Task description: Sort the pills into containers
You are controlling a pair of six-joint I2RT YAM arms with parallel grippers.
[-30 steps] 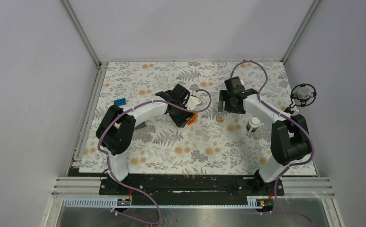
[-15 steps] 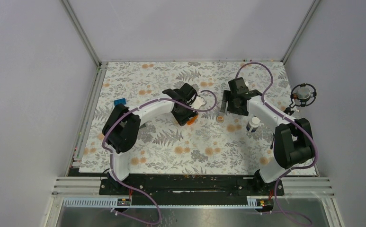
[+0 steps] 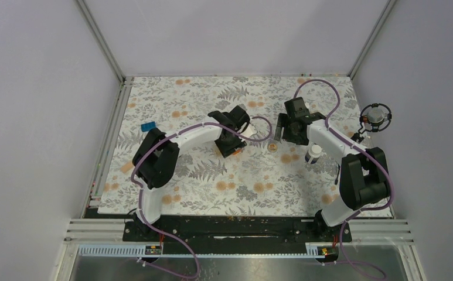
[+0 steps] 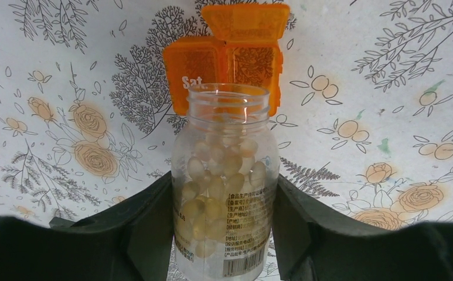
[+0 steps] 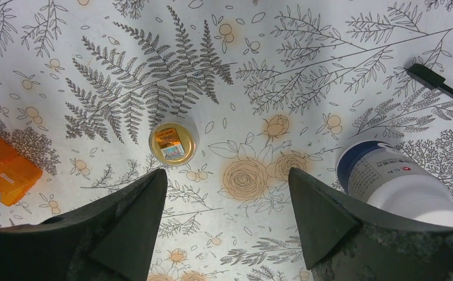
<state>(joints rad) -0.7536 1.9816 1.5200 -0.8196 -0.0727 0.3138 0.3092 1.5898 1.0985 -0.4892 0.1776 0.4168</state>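
My left gripper point(image 4: 224, 184) is shut on a clear bottle point(image 4: 227, 170) part-filled with pale yellow pills point(image 4: 212, 187). Its open mouth points at the orange hinged-lid box point(image 4: 235, 58), which lies on the mat with one lid raised. In the top view that gripper point(image 3: 232, 140) hangs over the orange box point(image 3: 237, 148). My right gripper point(image 5: 227, 175) is open and empty above the mat, between a small round tan bottle point(image 5: 173, 143) ahead to its left and a white-and-dark bottle point(image 5: 399, 181) to its right. The top view shows both, the tan bottle point(image 3: 273, 147) and the white bottle point(image 3: 313, 153).
A blue brick point(image 3: 148, 126) lies near the mat's left edge. A black round fixture point(image 3: 375, 117) stands at the right edge, and a thin black bar point(image 5: 435, 79) shows at the far right of the right wrist view. Metal rails border the floral mat point(image 3: 212, 187).
My left gripper has turned a little in place with the bottle, still over the orange box. The right gripper has shifted slightly right and stays open.
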